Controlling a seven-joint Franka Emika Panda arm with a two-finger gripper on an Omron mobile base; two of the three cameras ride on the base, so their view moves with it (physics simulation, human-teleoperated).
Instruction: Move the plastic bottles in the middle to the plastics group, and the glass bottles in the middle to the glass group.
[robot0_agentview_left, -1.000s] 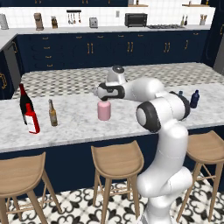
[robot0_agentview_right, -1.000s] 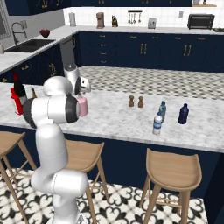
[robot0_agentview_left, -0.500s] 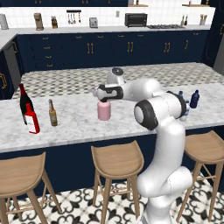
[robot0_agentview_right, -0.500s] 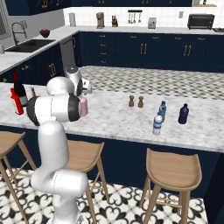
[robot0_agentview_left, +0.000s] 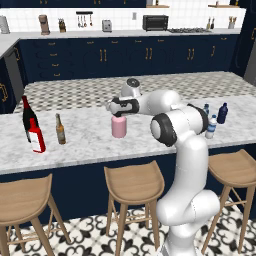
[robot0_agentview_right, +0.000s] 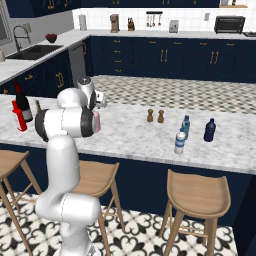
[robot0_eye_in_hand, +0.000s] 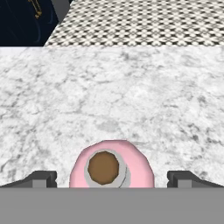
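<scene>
Hanging wide open right over the pink bottle (robot0_eye_in_hand: 112, 165), gripper (robot0_eye_in_hand: 112, 178) with one tip on each side, not touching, bottle upright on the marble table (robot0_agentview_left: 85, 142), near the middle.

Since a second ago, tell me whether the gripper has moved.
Yes, slightly: the open gripper has eased down toward the pink bottle, which stands where it was.

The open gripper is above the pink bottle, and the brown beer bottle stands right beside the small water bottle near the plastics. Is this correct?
Not quite. The left base view shows the brown beer bottle beside the glass group: the wine bottle and the red bottle. The water bottle stands far off. The open gripper is indeed above the pink bottle.
</scene>
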